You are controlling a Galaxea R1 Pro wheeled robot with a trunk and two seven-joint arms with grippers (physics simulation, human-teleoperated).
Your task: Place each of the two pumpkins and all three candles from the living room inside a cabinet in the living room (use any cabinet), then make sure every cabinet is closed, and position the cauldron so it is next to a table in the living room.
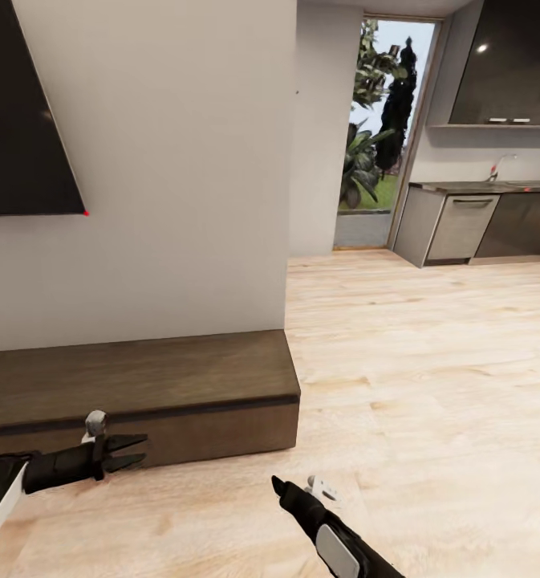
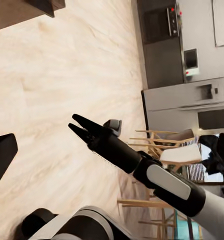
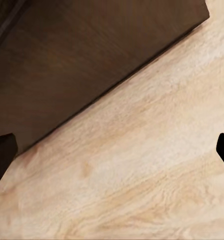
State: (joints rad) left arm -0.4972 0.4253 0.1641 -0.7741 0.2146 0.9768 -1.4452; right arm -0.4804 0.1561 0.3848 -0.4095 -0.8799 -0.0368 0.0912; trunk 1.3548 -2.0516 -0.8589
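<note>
The cabinet [image 1: 141, 385] is a long, low dark-brown unit against the white wall, with its fronts closed. My left gripper [image 1: 129, 452] hangs open just in front of the cabinet's face, with nothing between its fingers. My right gripper [image 1: 279, 486] is open over bare wood floor, in front of the cabinet's right end. The right wrist view looks down at the cabinet's corner [image 3: 82, 60] and the floor. In the left wrist view the right gripper [image 2: 79, 127] is empty, and a bit of the cabinet [image 2: 22, 10] shows. Pumpkins, candles and cauldron are out of view.
A dark TV [image 1: 21, 120] hangs on the wall above the cabinet. Past the wall's corner, wood floor [image 1: 430, 361] runs to a glass door [image 1: 386, 128] and grey kitchen units [image 1: 462, 225]. The left wrist view shows wooden chairs [image 2: 152, 145] and a fridge [image 2: 192, 97].
</note>
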